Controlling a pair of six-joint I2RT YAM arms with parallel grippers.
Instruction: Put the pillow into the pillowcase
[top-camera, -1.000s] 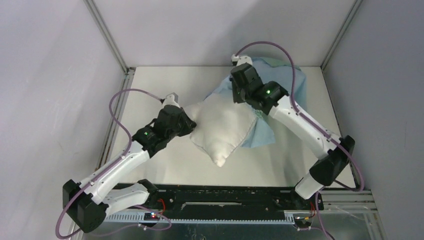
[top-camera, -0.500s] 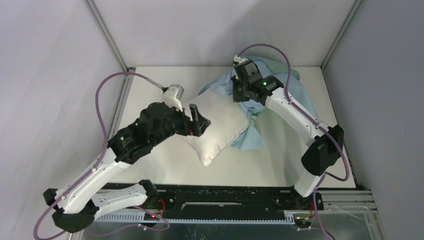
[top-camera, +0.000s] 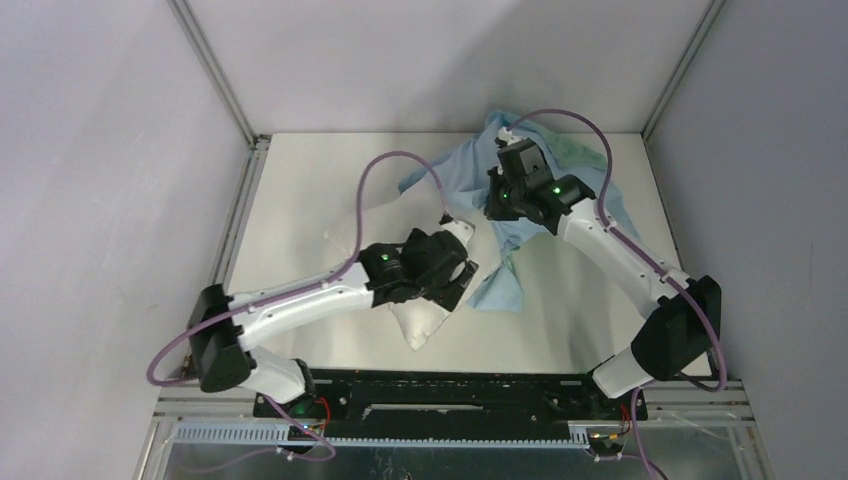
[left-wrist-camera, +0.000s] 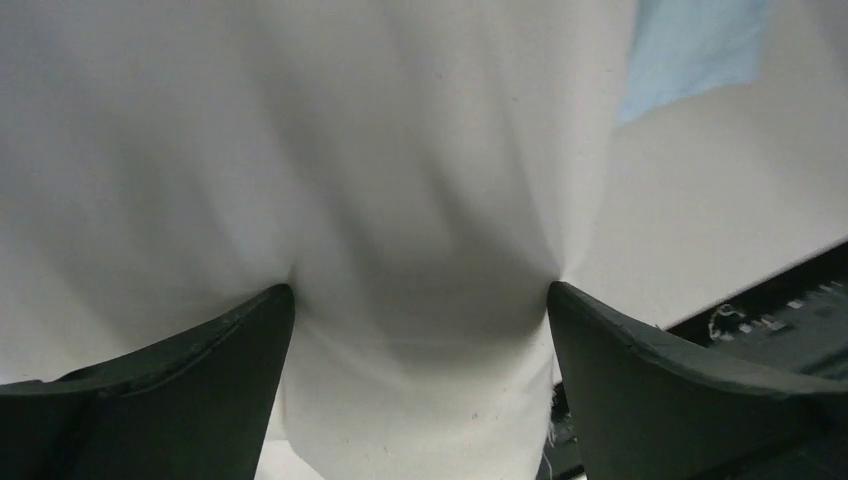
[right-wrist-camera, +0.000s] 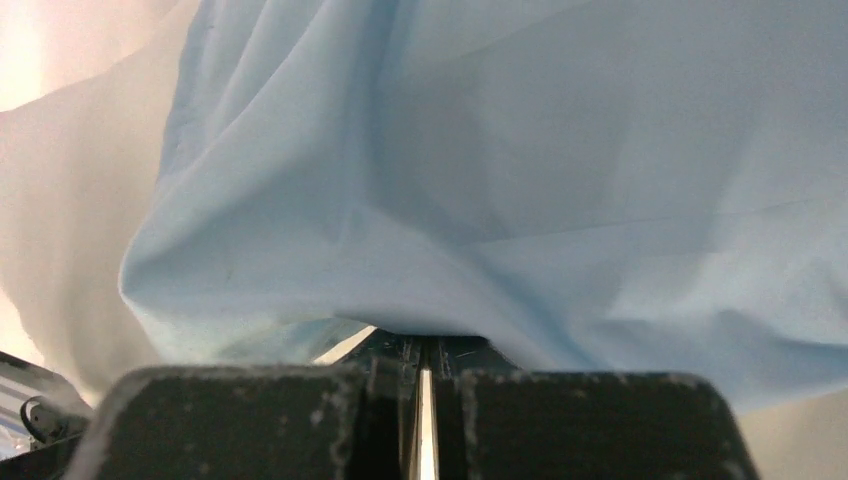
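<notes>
**Soft pillow, slack sack: where to take hold**

The pillow (top-camera: 425, 315) lies on the desk (top-camera: 300, 200) near the middle, one corner poking toward the arm bases, its far end running under the edge of the pillowcase (top-camera: 470, 165). The pillowcase is heaped at the back right of the desk, light blue with a bit of sea-green showing at the far side, and a blue flap hangs down beside the pillow's right flank.

The left pincer (left-wrist-camera: 420, 310) stands wide apart, its two dark fingers (left-wrist-camera: 200, 370) pressed down into the white fabric, which dimples and puckers between them. It has nothing pinched; it only straddles a fold of the cushion. The right pincer (right-wrist-camera: 420, 385) is closed tight, and blue cloth drapes right over its tips; it looks to be nipping a fold of the pillowcase, holding it up off the desk.

By the look of it, the pillow is light and squashy, so it will give under pressure and bulge sideways rather than slide as one piece. A grip on a bunched corner or seam edge should serve better than one on the plump middle. The pillowcase is thin and floppy; it will collapse unless held at the hem of its mouth, and its mouth cannot be made out clearly here.
</notes>
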